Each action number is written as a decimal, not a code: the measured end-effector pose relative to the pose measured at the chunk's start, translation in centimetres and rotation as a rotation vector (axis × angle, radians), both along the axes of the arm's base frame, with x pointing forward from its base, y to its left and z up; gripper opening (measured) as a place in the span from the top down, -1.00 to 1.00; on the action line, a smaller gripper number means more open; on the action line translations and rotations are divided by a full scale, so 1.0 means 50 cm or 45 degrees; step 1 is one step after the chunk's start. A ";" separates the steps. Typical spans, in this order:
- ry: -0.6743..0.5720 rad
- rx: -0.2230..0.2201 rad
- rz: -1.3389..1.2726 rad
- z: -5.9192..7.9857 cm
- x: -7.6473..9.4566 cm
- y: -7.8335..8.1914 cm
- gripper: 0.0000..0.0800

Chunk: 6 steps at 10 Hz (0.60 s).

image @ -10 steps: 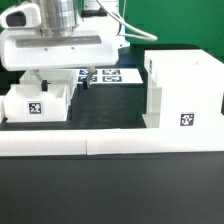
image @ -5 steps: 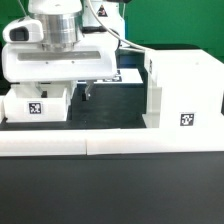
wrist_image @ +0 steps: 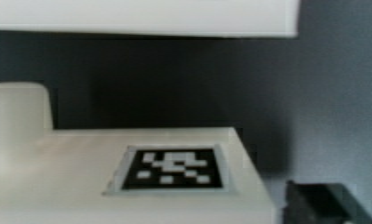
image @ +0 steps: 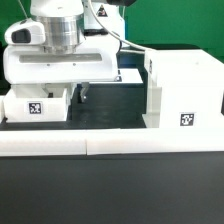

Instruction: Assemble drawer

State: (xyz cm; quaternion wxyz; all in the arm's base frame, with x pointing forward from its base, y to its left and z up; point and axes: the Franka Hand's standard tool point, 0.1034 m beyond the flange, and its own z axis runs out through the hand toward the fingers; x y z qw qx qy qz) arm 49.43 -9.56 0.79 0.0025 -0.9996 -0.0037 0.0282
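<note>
Standing on the dark desk [image: 120,100]: one tall boxy white plastic drawer housing [image: 180,80], upright, with a square black-and-white tag [image: 187,120] low on its front face. This is taken as the reference item for the entries below.

Item: small open-top white plastic tray [image: 35,102]. It sits well apart from the drawer housing, toward the exterior view's left, with a strip of bare desk between the two. It carries one square tag [image: 37,110] on the face turned to the camera.

Item: long low white border wall [image: 110,146]. It runs across the front of both the drawer housing and the tray, on the side nearer the camera.

Item: flat white marker board [image: 127,76]. It lies behind the gap between the drawer housing and the tray, and only a sliver shows past the arm.

Item: white robot arm with a broad white wrist block [image: 60,62]. It hangs over the tray, clear of the drawer housing.

Item: claw [image: 80,92]. It sits low at the tray's edge, on the side facing the drawer housing. One dark fingertip [image: 85,94] shows just beside the tray wall, and the other shows inside the tray. The claw is partly open and closing.

Wrist view: a white tagged surface [wrist_image: 94,160] lies close under the camera, its tag [wrist_image: 174,168] blurred. One dark finger [wrist_image: 329,198] shows beside it. The dark desk [wrist_image: 165,80] lies beyond, and past that a pale white band [wrist_image: 147,15] too blurred to identify.
</note>
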 end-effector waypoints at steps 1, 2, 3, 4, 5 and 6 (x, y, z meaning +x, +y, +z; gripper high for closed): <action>0.000 0.000 0.000 0.000 0.000 0.000 -0.01; 0.000 0.000 0.000 0.000 0.000 0.000 0.52; 0.000 0.000 0.000 0.000 0.000 0.000 0.83; 0.000 0.000 0.000 0.000 0.000 0.000 0.90; 0.000 0.000 0.000 0.000 0.000 0.000 0.90; 0.000 0.000 0.000 0.000 0.000 0.000 0.90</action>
